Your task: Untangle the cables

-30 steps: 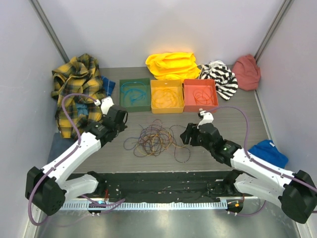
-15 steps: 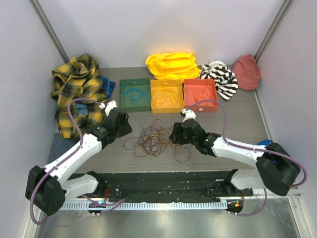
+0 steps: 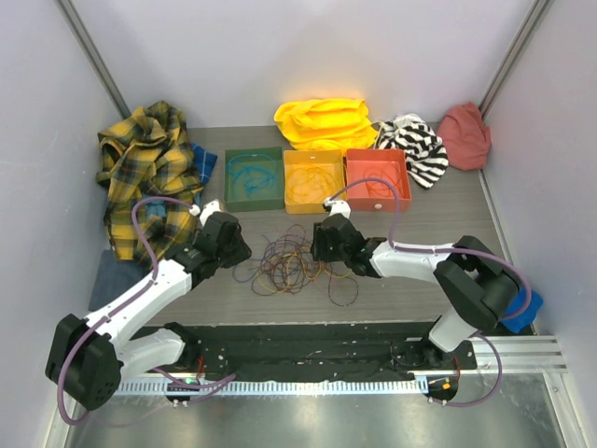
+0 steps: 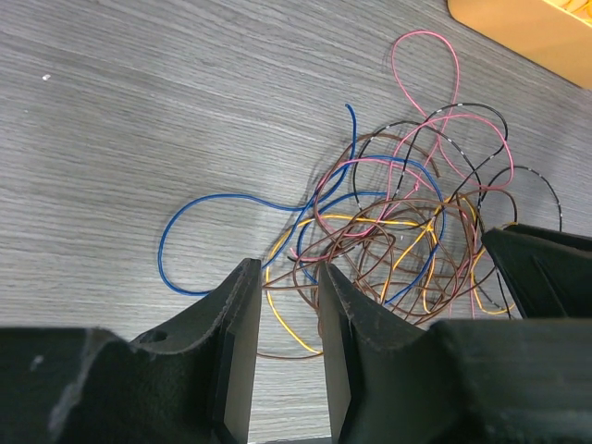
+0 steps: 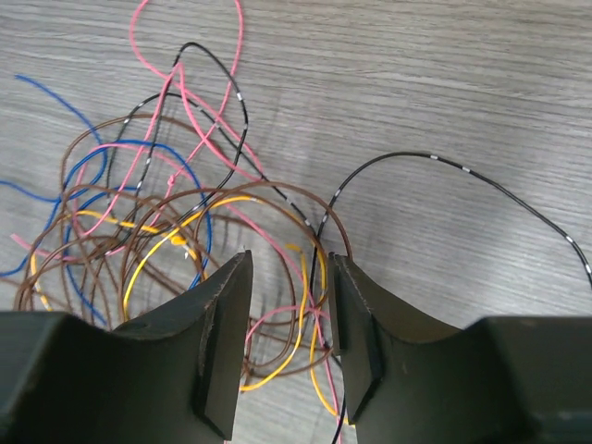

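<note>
The cables (image 3: 294,263) lie in one loose tangle of brown, yellow, pink, blue and black loops on the grey table, in front of the trays. My left gripper (image 3: 238,250) is at the tangle's left edge. In the left wrist view it (image 4: 289,277) is open, low over the table, with a yellow and a brown strand of the cables (image 4: 398,222) running under the gap. My right gripper (image 3: 322,245) is at the tangle's right edge. In the right wrist view it (image 5: 289,264) is open, and pink, yellow and brown strands of the cables (image 5: 166,213) lie between its fingers.
Three trays stand in a row behind the tangle: green (image 3: 229,182) holding a teal cable loop, yellow (image 3: 314,209) and orange-red (image 3: 377,152). Clothes lie around the back: a plaid shirt (image 3: 145,159), a yellow cloth (image 3: 322,121), a striped cloth (image 3: 415,140), a pink-red cloth (image 3: 466,135).
My right arm has swung left onto the tangle's right edge, its jaws narrowing. My left gripper has moved right to the tangle's left edge and opened from shut.
</note>
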You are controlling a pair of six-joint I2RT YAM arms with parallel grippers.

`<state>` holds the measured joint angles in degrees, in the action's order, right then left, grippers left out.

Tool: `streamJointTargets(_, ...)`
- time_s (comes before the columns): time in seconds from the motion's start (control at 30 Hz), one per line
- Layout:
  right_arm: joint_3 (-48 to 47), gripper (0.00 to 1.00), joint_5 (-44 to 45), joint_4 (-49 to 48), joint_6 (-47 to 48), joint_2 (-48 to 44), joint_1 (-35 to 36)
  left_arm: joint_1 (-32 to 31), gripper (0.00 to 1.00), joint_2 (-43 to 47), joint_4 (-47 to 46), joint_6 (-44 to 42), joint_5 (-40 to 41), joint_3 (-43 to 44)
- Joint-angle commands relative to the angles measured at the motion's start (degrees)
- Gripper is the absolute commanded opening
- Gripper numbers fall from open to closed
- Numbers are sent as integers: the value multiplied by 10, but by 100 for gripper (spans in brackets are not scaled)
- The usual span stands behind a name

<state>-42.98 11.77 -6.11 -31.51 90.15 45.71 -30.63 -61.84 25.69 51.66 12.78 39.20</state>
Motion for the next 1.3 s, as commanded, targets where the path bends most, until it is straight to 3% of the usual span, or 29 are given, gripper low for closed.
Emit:
streamJointTargets(0.0,-32,45,29,-28,6,20,3,0,35,10,-25,5,-6,-4)
streamJointTargets(0.17,-30,41,34,-32,5,31,3,0,34,4,-28,5,-7,-7)
streamJointTargets(0.5,-22,1,38,-33,6,-3,3,0,33,1,-30,4,-8,-5)
streamJointTargets(0.7,-73,1,61,43,35,-170,10,0,33,16,-30,-1,-5,-6)
streamJointTargets(0.83,-187,1,66,134,78,-247,10,-1,33,30,-45,-5,15,-9)
streamJointTargets(0.93,-265,1,58,180,98,-263,10,-1,43,51,-82,-18,10,-13)
streamJointTargets(1.03,-318,1,38,217,99,-272,10,-1,60,80,-132,-32,-20,-23)
streamJointTargets(1.07,-328,1,32,228,95,-274,10,-1,71,88,-143,-32,-25,-26)
streamJointTargets(1.17,-358,1,5,242,86,-274,11,-4,84,134,-243,-33,-51,-61)
streamJointTargets(1.2,-362,1,-1,245,82,-273,11,-5,99,148,-275,-33,-53,-75)
streamJointTargets(1.27,-371,1,-7,249,79,-275,11,-8,100,189,-375,-38,-63,-120)
